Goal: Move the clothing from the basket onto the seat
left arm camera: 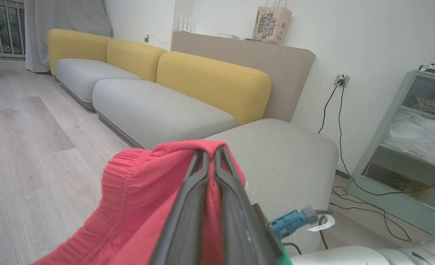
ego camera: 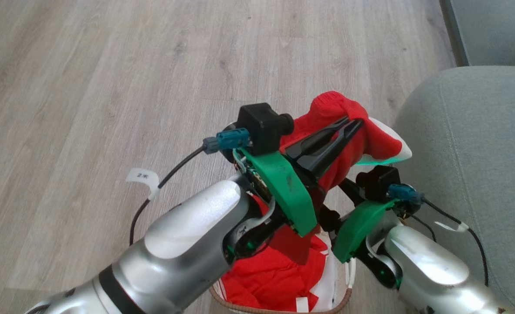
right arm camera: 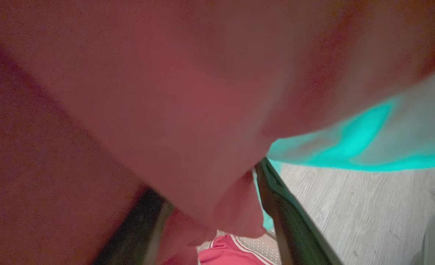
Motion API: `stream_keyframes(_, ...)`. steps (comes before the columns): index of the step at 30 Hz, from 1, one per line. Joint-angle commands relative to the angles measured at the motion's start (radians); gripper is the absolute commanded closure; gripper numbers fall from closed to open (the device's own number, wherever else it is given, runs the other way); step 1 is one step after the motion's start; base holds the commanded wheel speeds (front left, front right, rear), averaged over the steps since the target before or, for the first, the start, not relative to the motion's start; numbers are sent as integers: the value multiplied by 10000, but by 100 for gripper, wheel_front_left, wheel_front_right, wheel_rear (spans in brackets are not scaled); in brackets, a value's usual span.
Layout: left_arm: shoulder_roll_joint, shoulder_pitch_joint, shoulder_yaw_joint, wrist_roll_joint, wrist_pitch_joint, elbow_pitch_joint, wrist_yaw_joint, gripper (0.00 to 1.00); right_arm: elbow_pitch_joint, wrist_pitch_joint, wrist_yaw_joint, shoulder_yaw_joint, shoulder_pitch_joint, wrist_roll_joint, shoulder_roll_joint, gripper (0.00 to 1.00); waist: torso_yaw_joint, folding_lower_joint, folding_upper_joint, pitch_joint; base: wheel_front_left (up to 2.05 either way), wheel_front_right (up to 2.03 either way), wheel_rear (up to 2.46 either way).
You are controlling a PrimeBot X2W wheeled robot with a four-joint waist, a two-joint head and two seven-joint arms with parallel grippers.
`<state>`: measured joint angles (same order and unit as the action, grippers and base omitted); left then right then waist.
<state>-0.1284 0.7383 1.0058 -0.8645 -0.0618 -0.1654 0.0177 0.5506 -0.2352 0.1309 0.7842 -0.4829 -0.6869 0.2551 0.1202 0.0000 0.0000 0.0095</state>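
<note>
Now the left gripper (ego camera: 355, 124) pinches the soft, surely light clothing (ego camera: 340, 109) beside its ribbed hem above the basket (ego camera: 344, 301), seat (ego camera: 471, 152) at three o'clock, while the right gripper (right arm camera: 208, 178) gapes beneath.

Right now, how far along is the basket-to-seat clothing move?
Done: nothing seen on the seat yet. In hand: left gripper is shut on one red garment, lifted above the basket; right gripper open beneath it. Left: carry it to the seat, then the red clothing in the basket.
</note>
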Motion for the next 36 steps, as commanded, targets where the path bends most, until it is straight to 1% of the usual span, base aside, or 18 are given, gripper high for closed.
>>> stream_keyframes(1, -8, 607, -309, -32, 7, 246, 21, 100, -91, -189, -2, 151, -462, -35, -126, 0, 58, 0, 0, -14, 0, 0, 0)
stream_keyframes(3, -7, 601, -298, -49, 12, 234, 21, 100, 27, -231, -2, 257, -585, -49, -181, 0, 96, 0, 0, -3, 0, 0, 0)
stream_keyframes(4, -14, 600, -298, -55, 12, 228, 20, 100, 76, -243, -2, 291, -627, -72, -199, 6, 111, 0, 0, 0, 0, 0, 0)
stream_keyframes(5, -25, 599, -301, -61, 11, 219, 17, 100, 114, -251, -2, 328, -663, -94, -213, 36, 120, 0, 0, 2, 0, 0, 0)
stream_keyframes(6, -38, 599, -308, -67, 9, 212, 9, 100, 103, -256, -2, 334, -702, -109, -225, 84, 123, 0, 0, 7, 0, 0, 0)
stream_keyframes(7, -52, 598, -319, -73, 5, 204, 0, 100, 60, -259, -2, 306, -728, -112, -233, 100, 119, 0, 0, 12, 0, 0, 0)
stream_keyframes(12, -126, 555, -407, -126, -52, 141, -61, 100, -179, -262, -2, 108, -638, -77, -203, 100, 54, 0, 0, 9, 0, 0, 0)
stream_keyframes(15, -268, 441, -496, -171, -129, 27, -125, 100, -412, -263, -2, -233, -455, -7, -180, 100, -67, 0, 0, -4, 0, 0, 0)
stream_keyframes(25, -944, -176, -672, -251, -399, -159, -319, 100, -1696, -265, -2, -1975, 841, 502, 35, 100, -493, 0, 0, -22, 0, 0, 0)
stream_keyframes(31, -1180, -583, -651, -285, -511, -111, -456, 100, -2574, -265, -2, -2979, 1545, 730, 156, 100, -810, 0, 0, -29, 0, 0, 0)
stream_keyframes(35, -1240, -787, -625, -296, -593, -77, -544, 100, -3107, -265, -2, -3554, 1870, 775, 187, 100, -1064, 0, 0, -56, 0, 0, 0)
stream_keyframes(36, -1248, -825, -622, -294, -619, -67, -562, 92, -3221, -265, -2, -3672, 1925, 788, 200, 100, -1144, 0, 0, -64, 0, 0, 0)
